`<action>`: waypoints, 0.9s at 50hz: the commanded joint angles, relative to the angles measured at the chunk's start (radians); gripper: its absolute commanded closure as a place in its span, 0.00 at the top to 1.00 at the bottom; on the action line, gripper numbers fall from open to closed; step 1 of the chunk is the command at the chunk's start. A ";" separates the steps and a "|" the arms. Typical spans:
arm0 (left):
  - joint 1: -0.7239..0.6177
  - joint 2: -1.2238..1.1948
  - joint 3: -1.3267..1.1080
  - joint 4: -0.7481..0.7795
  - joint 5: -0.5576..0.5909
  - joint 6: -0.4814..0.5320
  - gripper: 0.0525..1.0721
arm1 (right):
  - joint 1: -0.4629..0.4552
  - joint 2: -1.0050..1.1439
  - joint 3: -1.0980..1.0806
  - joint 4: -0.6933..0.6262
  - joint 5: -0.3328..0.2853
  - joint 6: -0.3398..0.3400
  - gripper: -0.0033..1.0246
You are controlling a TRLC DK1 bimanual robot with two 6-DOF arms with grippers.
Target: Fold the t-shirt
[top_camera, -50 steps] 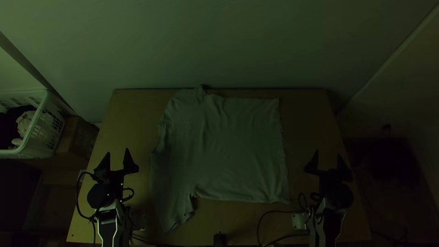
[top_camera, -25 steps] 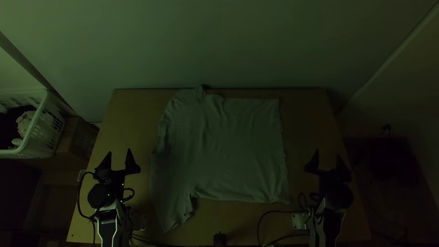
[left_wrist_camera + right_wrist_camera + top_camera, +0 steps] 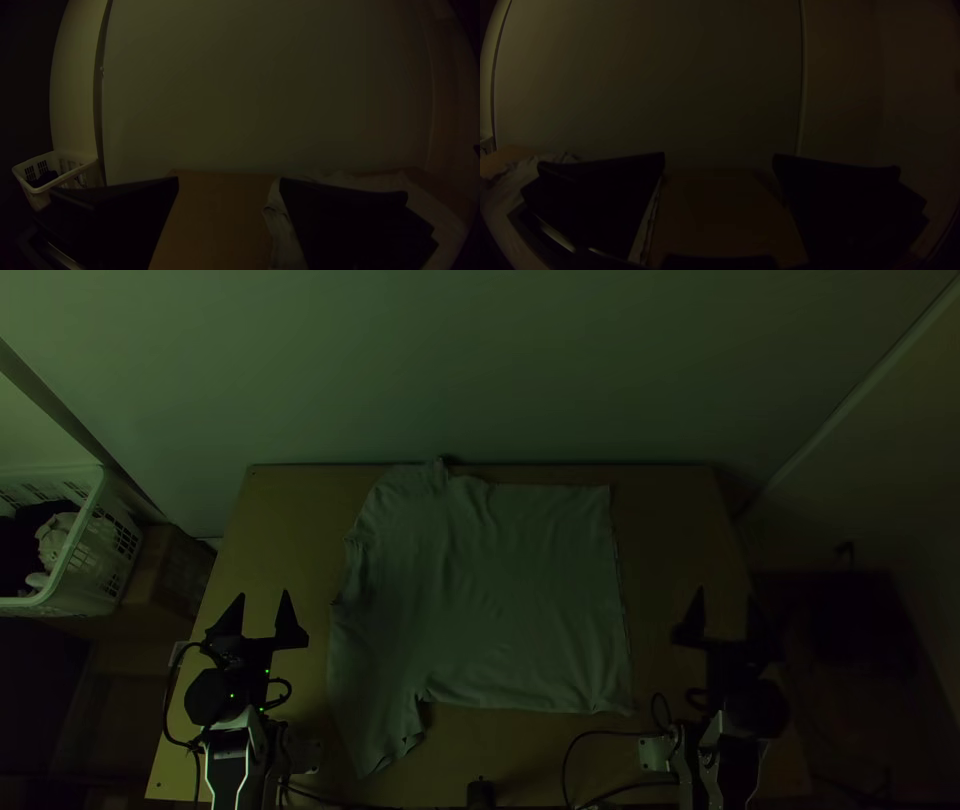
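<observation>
While both claws point away from the bases, a small black object [image 3: 480, 794] sits at the near edge of the table [image 3: 285, 515], between the two claws and nearer than either. A dark cable [image 3: 600, 733] curves in from the right claw's side. The left claw [image 3: 263, 593] has its two black fingers well apart, over the table's left part. The right claw [image 3: 727, 593] also has its fingers spread wide, near the table's right edge.

The t-shirt [image 3: 500, 590] lies spread between the claws, touching neither. Its near sleeve angles down just to the right of the left claw, ending nearer than that claw's fingertips. The neck side faces the left claw, with small creases there, and the straight hem runs to the left of the right claw. The body stretches beyond both claws, and its far part comes up to the table's far edge.

To the left of the left claw and a bit farther out are a brown box [image 3: 172, 575] and a white basket [image 3: 88, 520] holding dark and pale cloth. Farthest from both claws stands a plain wall [image 3: 480, 360]
</observation>
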 commanded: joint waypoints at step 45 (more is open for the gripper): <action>-0.103 0.853 0.822 0.050 0.004 -0.004 0.95 | 0.069 0.831 0.635 0.226 -0.003 -0.059 0.96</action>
